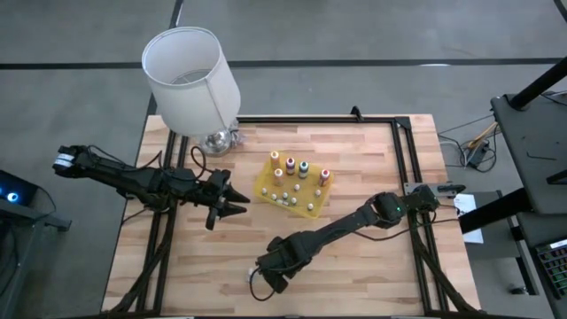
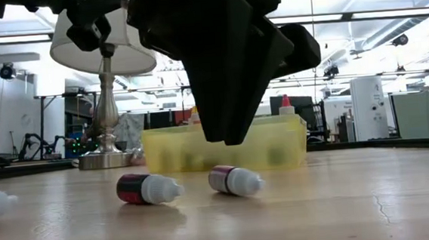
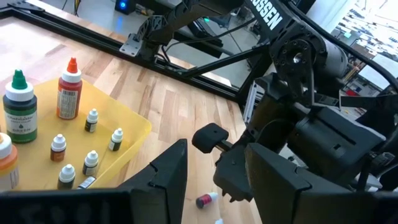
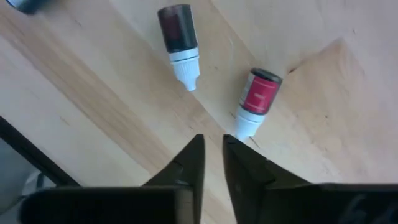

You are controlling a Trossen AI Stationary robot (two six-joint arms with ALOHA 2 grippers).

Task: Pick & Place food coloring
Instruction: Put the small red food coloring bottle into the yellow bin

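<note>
— Vials first: where do you find them? (image 4: 179, 37)

— Three small ones lie on their sides on the bare table (image 1: 372, 266), well apart from the yellow tray (image 1: 314, 206) on its near side, under your right arm. In the right wrist view the dark vial lies beside the red-labelled vial (image 4: 256, 98), apart, each with its white tip pointing roughly back at your fingers. The bigger bottles (image 1: 291, 166) stand upright in the tray with more tiny vials around them.

— How does your right gripper (image 4: 212, 155) stand?

— Empty. Its fingers are nearly together with a thin gap, and they hang just short of the red-labelled vial's tip, touching nothing. Your left gripper (image 1: 232, 199) waits just beside the tray's left edge, fingers apart, empty.

— How will a vial handle?

— I judge it very light, stiff plastic, smooth and round, so it will likely roll or squirt out sideways if you pinch it off-centre. The tapered tip gives you nothing to hold.

— So where do you take it?

— Across the labelled barrel, mid-length, fingers square to its long axis. You need to spread the fingers wider than the barrel first, then come down straddling it and close gently. Watch the dark vial nearby; a nudge could send it rolling.
</note>
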